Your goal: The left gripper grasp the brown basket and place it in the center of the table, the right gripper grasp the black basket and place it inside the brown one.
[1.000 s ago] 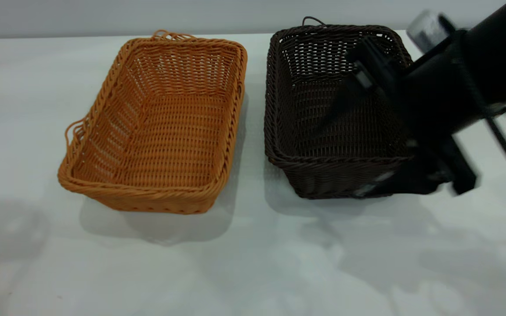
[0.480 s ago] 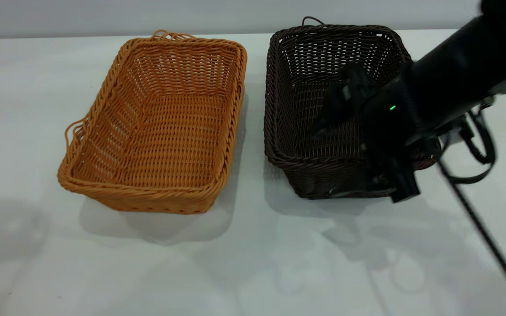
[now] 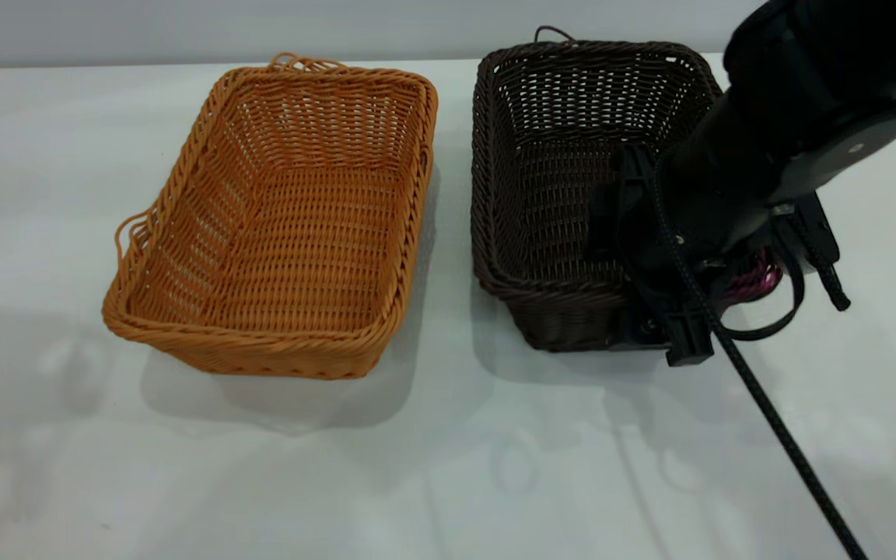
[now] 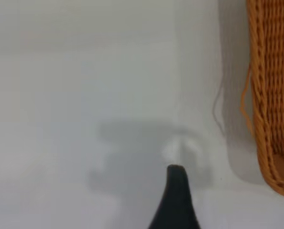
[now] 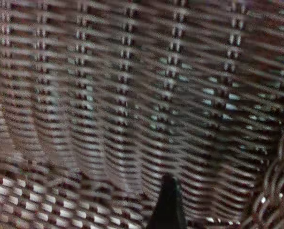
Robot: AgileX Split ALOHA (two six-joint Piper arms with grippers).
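Observation:
The brown basket (image 3: 277,218) stands on the table (image 3: 448,451) left of centre, empty. The black basket (image 3: 565,179) stands right of it, a narrow gap between them. My right gripper (image 3: 646,288) is low at the black basket's near right corner. One finger (image 3: 611,214) is inside the basket and the other side is outside its near wall, so it is open astride the rim. In the right wrist view one fingertip (image 5: 168,200) sits against the dark weave (image 5: 132,95). My left gripper (image 4: 218,200) is outside the exterior view, open and empty above bare table, beside the brown basket's side (image 4: 270,95).
The right arm's black cable (image 3: 775,420) trails across the table to the near right. A pale wall (image 3: 261,27) runs behind the table's far edge. Bare table lies in front of both baskets and to the left of the brown basket.
My right arm has swung down and toward the near edge, from above the black basket's right side to its near right corner. Both baskets have stayed where they were.

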